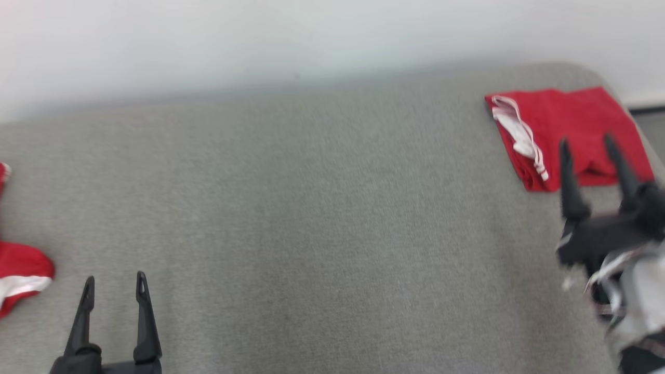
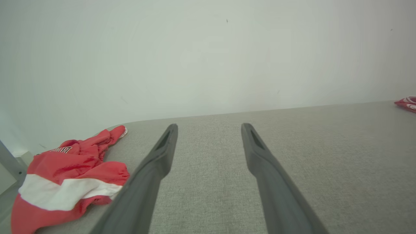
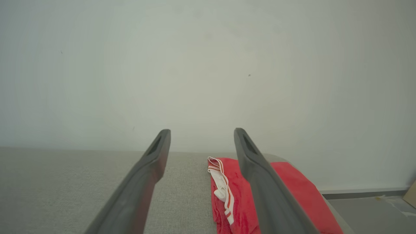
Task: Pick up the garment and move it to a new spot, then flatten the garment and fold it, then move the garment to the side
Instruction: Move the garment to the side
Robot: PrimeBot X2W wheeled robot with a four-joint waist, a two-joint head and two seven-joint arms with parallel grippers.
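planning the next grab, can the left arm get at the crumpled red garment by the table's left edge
Probably yes. The left end effector is open, and the garment lies just to its left on the table, with nothing between them.

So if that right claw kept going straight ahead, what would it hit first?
Probably the folded red garment just ahead of the open right gripper; height is unclear, so it might pass over to the wall.
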